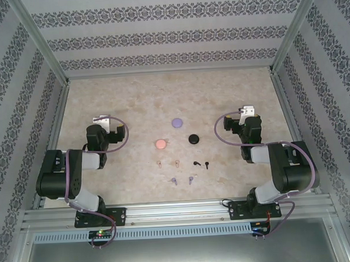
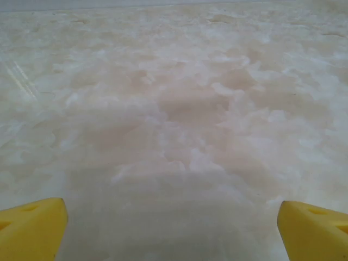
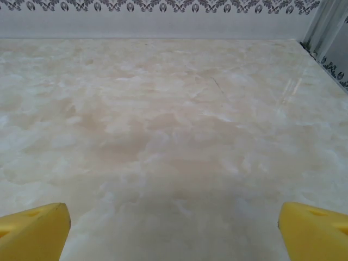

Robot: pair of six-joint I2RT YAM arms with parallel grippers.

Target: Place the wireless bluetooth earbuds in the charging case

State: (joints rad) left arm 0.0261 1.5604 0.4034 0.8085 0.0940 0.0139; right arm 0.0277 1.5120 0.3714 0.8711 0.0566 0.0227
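Six tiny stemmed earbuds lie on the marbled beige tabletop (image 1: 104, 99) in three pairs: a pinkish-tan pair (image 1: 159, 164), a black pair (image 1: 206, 164), and a light purple pair (image 1: 173, 180) nearest the arms. Three round puck-like cases sit just beyond them: pink case (image 1: 161, 144), black case (image 1: 193, 139), purple case (image 1: 176, 123). The stems seem to point toward the near edge, but they're honestly too small to be sure. The left fingers (image 2: 32, 228) and right fingers (image 3: 32, 231) are yellow wedges, spread wide and holding nothing.

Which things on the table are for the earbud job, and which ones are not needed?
For the job: pinkish-tan earbuds, black earbuds, purple earbuds, pink case, black case, purple case.
Just surroundings: table, patterned walls.
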